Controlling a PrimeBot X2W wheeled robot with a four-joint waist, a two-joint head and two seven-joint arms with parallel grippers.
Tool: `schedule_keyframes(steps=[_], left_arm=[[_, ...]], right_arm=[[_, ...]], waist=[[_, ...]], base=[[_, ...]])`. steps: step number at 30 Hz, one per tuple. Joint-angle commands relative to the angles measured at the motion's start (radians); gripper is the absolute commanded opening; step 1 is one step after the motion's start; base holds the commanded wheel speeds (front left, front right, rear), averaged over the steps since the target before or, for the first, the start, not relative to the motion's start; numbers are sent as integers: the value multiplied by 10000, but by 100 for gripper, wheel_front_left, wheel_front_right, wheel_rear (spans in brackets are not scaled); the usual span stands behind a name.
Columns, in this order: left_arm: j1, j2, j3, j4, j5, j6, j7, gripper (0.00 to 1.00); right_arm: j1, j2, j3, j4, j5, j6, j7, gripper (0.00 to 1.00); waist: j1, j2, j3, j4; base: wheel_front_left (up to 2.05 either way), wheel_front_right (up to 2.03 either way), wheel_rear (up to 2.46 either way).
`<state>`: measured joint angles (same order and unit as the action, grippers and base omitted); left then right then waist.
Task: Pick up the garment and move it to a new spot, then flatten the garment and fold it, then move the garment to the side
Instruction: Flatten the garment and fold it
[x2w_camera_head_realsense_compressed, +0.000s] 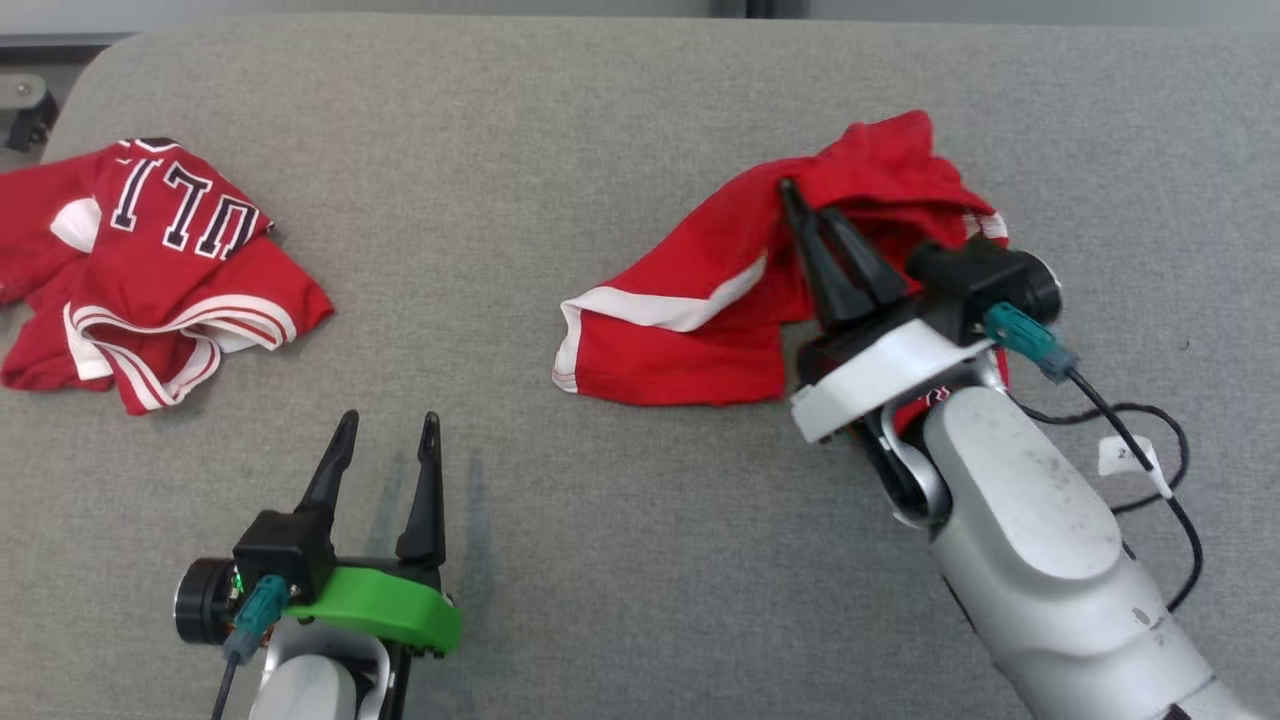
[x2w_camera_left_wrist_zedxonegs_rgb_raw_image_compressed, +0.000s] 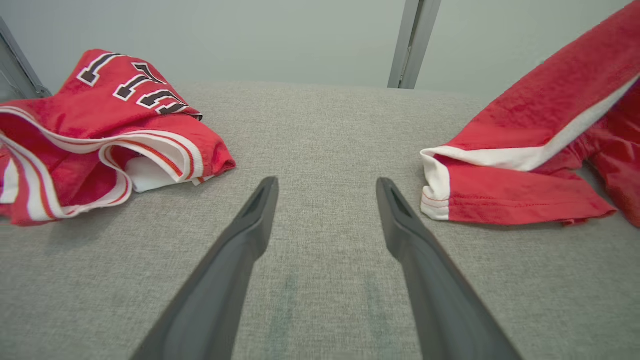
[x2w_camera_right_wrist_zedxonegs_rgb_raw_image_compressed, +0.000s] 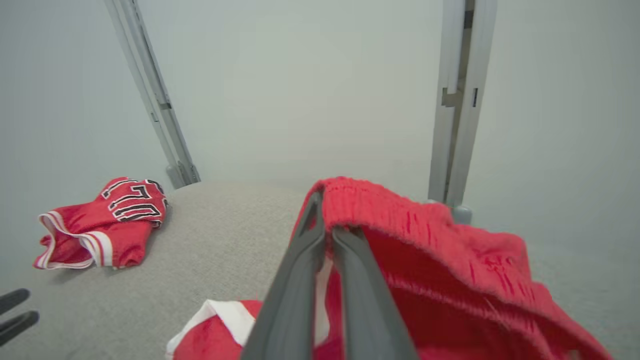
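Pinching the red garment (x2w_camera_head_realsense_compressed: 690, 350), right end effector (x2w_camera_head_realsense_compressed: 806, 203) sits closed.

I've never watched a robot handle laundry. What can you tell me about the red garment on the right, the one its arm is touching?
The red garment looks like soft knit sports shorts, with a white stripe along one side, white hem trim and a ribbed waistband. It lies crumpled, half folded, on the grey fabric surface. The right arm's jaws are shut, pinching cloth by the waistband.
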<state>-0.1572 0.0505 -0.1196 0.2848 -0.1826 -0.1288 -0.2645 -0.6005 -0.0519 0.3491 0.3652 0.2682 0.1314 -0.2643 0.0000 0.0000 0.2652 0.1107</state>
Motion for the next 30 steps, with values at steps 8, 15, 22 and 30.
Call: schedule_keyframes(steps=[8,15,22,30], left_arm=[[753,19,222,138,107,-32,1,100],[1080,17,497,167,239,-32,1,100],[759,16,236,119,146,-32,3,100],[284,19,-403,95,201,-32,1,100]], right_arm=[[-2201,-19,1182,-745,4541,-14,-3,0],[-2626,-16,-5,-190,6165,-9,97,0],[-1132,-404,-1357,2728,4757,-9,1249,0],[-68,-895,-2442,5189,2882,-9,890,44]], waist=[[0,0,-1140,278],[0,0,-1332,102],[0,0,-1023,-249],[0,0,-545,-541]], base=[[0,0,0],[0,0,0],[0,0,0],[0,0,0]])
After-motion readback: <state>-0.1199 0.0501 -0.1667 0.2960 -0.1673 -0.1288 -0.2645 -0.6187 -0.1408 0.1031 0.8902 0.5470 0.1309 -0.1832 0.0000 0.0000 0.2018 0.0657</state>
